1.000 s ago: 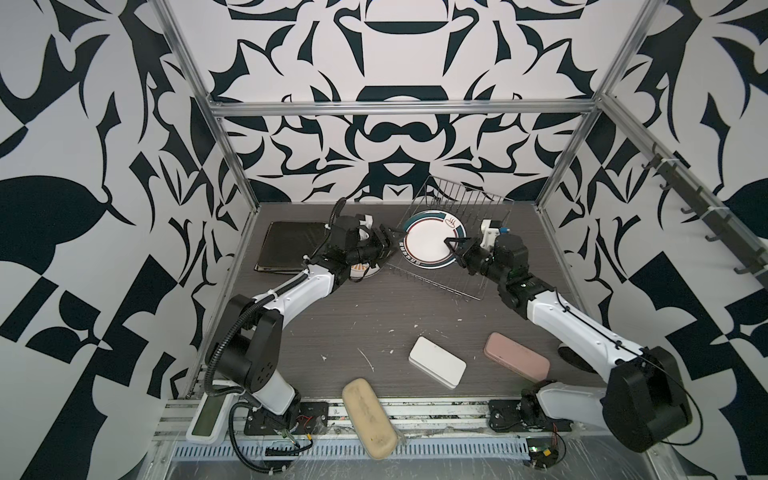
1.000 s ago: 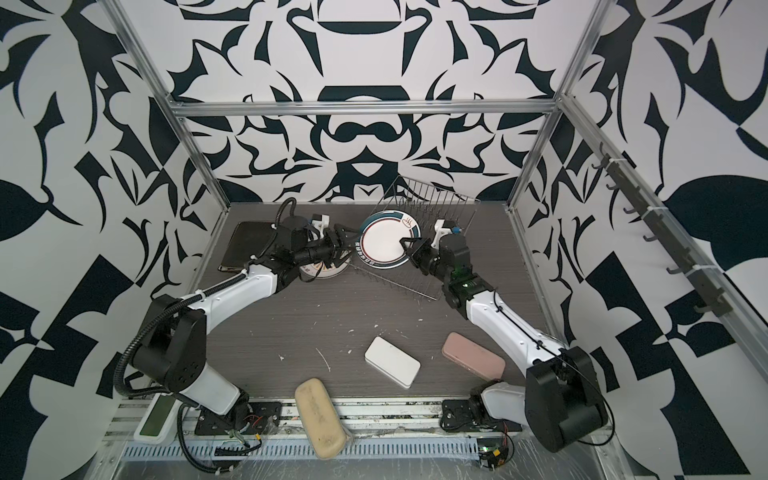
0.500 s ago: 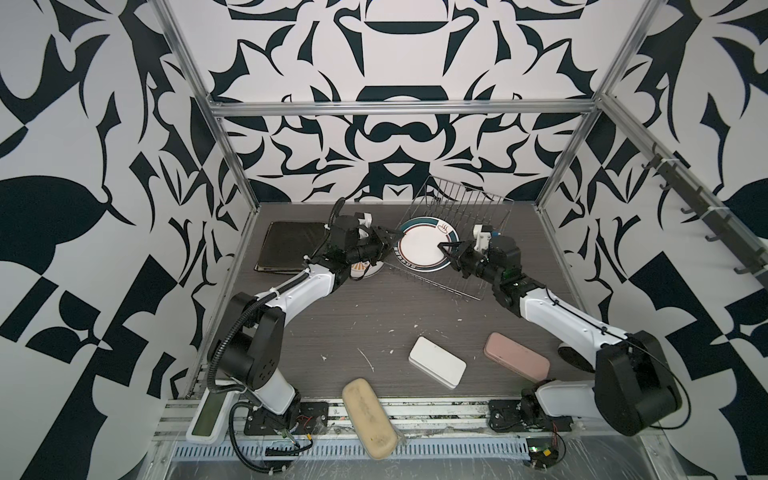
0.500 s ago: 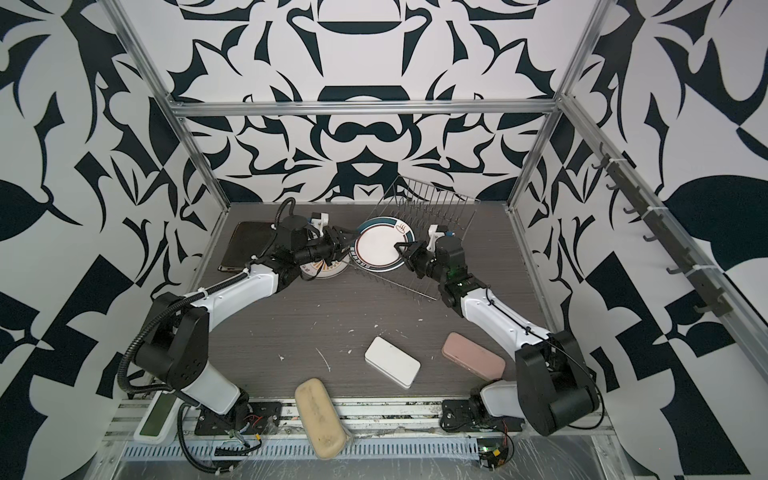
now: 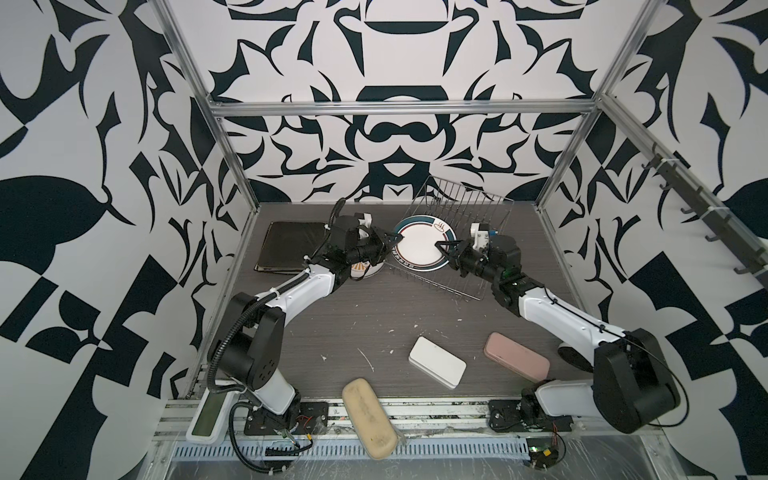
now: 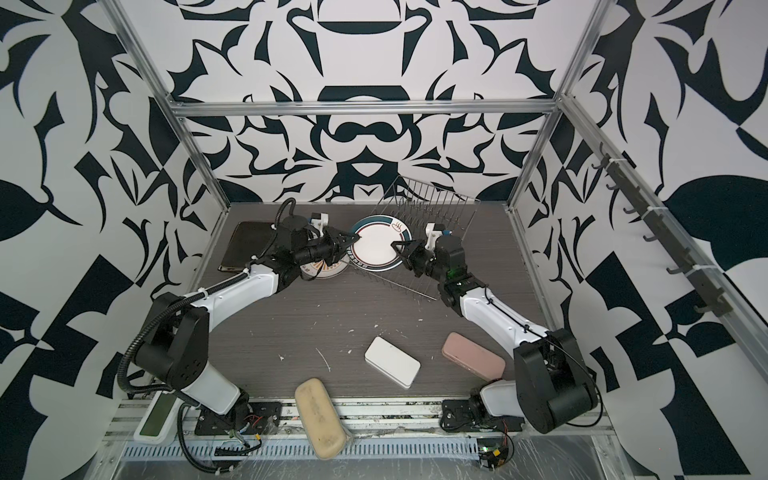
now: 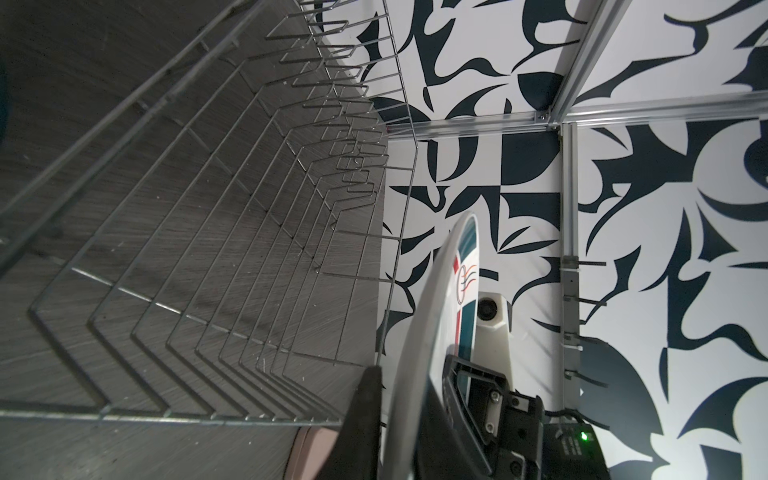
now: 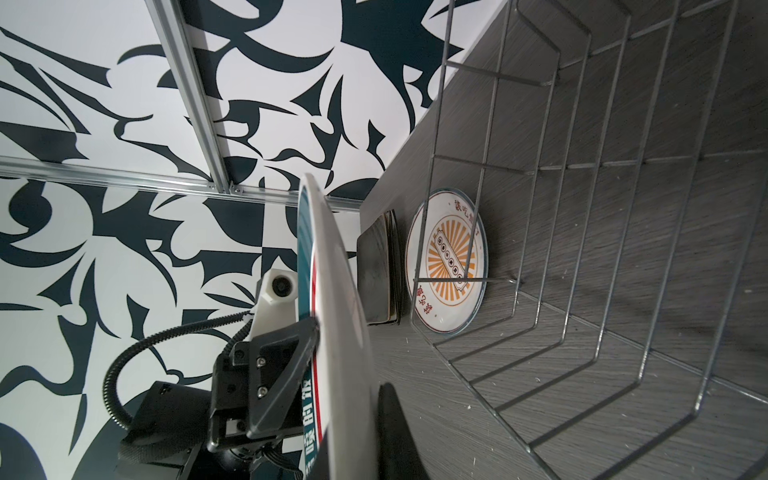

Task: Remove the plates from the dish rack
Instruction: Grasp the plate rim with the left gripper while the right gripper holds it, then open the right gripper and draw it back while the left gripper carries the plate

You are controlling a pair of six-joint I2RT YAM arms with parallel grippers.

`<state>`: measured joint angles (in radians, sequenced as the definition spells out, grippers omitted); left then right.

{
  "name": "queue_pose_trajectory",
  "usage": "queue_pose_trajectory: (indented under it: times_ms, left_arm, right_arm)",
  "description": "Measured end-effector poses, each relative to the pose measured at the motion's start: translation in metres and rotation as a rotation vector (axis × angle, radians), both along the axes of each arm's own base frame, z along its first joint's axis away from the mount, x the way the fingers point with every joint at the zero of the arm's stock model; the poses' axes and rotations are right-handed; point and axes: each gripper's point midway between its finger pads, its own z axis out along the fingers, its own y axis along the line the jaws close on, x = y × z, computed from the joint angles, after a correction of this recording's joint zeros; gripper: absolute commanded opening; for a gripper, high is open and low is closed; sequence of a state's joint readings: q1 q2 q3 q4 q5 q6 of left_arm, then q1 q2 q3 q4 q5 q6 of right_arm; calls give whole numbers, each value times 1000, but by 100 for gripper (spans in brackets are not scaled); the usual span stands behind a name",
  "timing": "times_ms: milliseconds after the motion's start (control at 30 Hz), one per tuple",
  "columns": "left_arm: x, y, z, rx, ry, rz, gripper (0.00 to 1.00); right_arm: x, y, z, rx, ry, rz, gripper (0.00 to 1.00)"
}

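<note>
Dark wood-grain worktop (image 5: pixel 374 316) carries a smooth white case (image 5: pixel 437 368) near the front. Beyond it the round plate (image 5: pixel 419 249), glazed, stiff, probably slick and breakable, is held upright at the near left end of the thin wire rack (image 5: pixel 469 212). The left pincer (image 5: pixel 392 239) and right pincer (image 5: pixel 441 248) are clamped on opposite rims, a sound hold, and matte black square plates (image 5: pixel 289 245) lie far left.

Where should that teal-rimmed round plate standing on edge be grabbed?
By the thin rim at a side edge, coming in sideways, one finger on each face. The teal-rimmed plate stands upright, so both side edges are exposed; the left gripper and right gripper each pinch one.
</note>
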<state>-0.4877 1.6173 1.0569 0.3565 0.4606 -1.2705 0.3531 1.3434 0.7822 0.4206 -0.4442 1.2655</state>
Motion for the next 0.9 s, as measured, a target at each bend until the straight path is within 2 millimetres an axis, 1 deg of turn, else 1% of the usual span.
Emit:
queue_pose_trajectory:
  times_ms: [167,300,400,433,467,600,767,900]
  left_arm:
    - [0,1,-1,28,-42,-8,0]
    - [1,1,-2,33,-42,-6,0]
    - [2,4,-5,31,-12,7,0]
    - [3,5,-6,31,-4,11,0]
    - [3,7,-7,31,1,15,0]
    - [10,17,-11,38,20,43,0]
    - [19,33,-12,47,26,82,0]
    - [25,53,-11,65,30,121,0]
  right_arm:
    - [0,-1,-2,10,24,-3,12]
    - [0,-1,-2,7,19,0,20]
    - [-1,0,0,1,5,10,35]
    - [-1,0,0,0,1,14,42]
    - [-1,1,1,-2,-3,17,47]
    - [-1,-1,1,-5,-9,22,62]
    - [1,-6,2,-2,-8,19,65]
    - [2,-9,2,-1,-9,17,69]
